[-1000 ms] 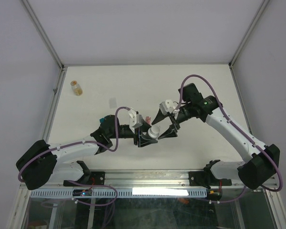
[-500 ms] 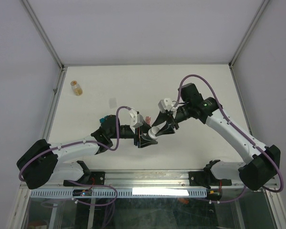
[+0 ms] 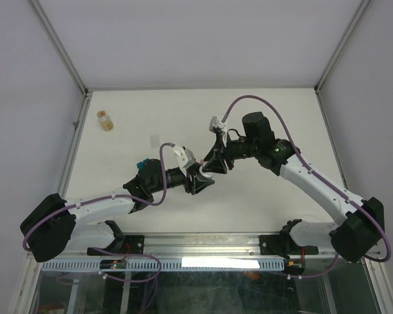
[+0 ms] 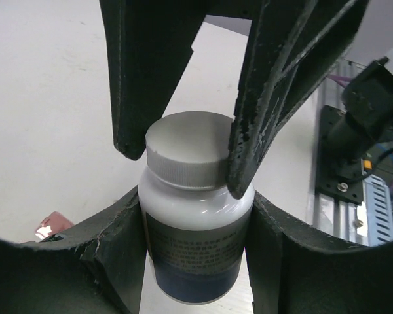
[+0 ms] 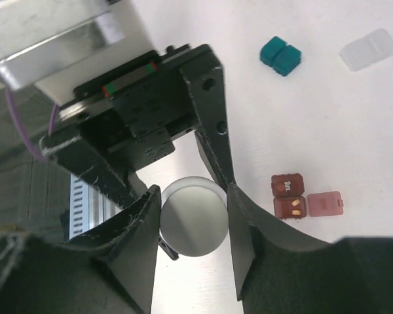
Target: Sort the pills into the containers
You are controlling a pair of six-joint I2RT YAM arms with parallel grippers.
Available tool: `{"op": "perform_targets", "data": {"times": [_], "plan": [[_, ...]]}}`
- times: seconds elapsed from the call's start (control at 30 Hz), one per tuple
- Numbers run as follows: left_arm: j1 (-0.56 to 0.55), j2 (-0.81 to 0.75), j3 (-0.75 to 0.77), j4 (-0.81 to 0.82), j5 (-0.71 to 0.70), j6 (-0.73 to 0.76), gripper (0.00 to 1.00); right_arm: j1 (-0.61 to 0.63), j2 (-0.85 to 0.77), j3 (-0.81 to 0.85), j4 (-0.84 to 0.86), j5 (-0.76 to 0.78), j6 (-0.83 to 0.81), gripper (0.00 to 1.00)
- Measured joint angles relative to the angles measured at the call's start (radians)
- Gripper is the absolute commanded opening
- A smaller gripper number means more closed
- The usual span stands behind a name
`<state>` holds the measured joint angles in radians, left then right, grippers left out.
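My left gripper (image 4: 196,261) is shut on a white pill bottle (image 4: 195,219) with a dark label and holds it by the body above the table. My right gripper (image 5: 193,219) is shut on the bottle's white cap (image 5: 192,217), and its fingers (image 4: 275,85) come down onto the cap from above in the left wrist view. The two grippers meet at mid-table in the top view, left (image 3: 198,180) and right (image 3: 213,165). The dark red container (image 5: 289,196) lies open on the table with small pills in one compartment. The teal container (image 5: 280,55) lies shut further off.
A small amber vial (image 3: 105,120) stands at the table's far left. A translucent whitish box (image 5: 368,49) lies beyond the teal container. The teal container (image 3: 142,164) also shows beside the left arm. A metal rail runs along the table's near edge (image 3: 203,242).
My right gripper has swung left and over the bottle, and its jaws now grip the cap. My left gripper has shifted slightly up and left with the bottle.
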<state>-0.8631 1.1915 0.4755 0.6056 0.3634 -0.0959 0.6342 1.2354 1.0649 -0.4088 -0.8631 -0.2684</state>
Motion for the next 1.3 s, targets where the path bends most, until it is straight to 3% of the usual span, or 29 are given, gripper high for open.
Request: {"op": "perform_targets", "data": {"times": [0.1, 0.13, 0.2, 0.27, 0.37, 0.57, 0.93, 1.0, 1.3], "plan": [[-0.001, 0.002, 0.000, 0.003, -0.069, 0.005, 0.00, 0.009, 0.003, -0.004, 0.058, 0.087, 0.101, 0.05], [-0.002, 0.002, 0.000, 0.007, -0.087, 0.007, 0.00, 0.011, 0.005, -0.004, 0.073, 0.101, 0.125, 0.13], [-0.002, 0.002, 0.000, 0.012, -0.112, 0.008, 0.00, 0.011, 0.011, -0.002, 0.098, 0.118, 0.170, 0.45], [-0.002, 0.002, 0.000, 0.019, -0.130, 0.009, 0.00, 0.001, 0.025, 0.014, 0.102, 0.113, 0.200, 0.68], [0.000, 0.001, -0.002, 0.041, -0.168, 0.012, 0.00, -0.026, 0.041, 0.053, 0.085, 0.074, 0.220, 0.77], [0.001, -0.035, -0.047, 0.061, -0.187, 0.011, 0.00, -0.068, 0.041, 0.158, -0.002, 0.018, 0.097, 0.79], [0.001, -0.053, -0.051, 0.072, -0.159, 0.010, 0.00, -0.014, 0.089, 0.167, -0.127, 0.010, -0.082, 0.78], [0.001, -0.055, -0.051, 0.072, -0.153, 0.010, 0.00, -0.003, 0.101, 0.167, -0.133, 0.019, -0.091, 0.75], [0.001, -0.059, -0.051, 0.072, -0.147, 0.010, 0.00, 0.024, 0.117, 0.166, -0.135, 0.036, -0.098, 0.42]]}}
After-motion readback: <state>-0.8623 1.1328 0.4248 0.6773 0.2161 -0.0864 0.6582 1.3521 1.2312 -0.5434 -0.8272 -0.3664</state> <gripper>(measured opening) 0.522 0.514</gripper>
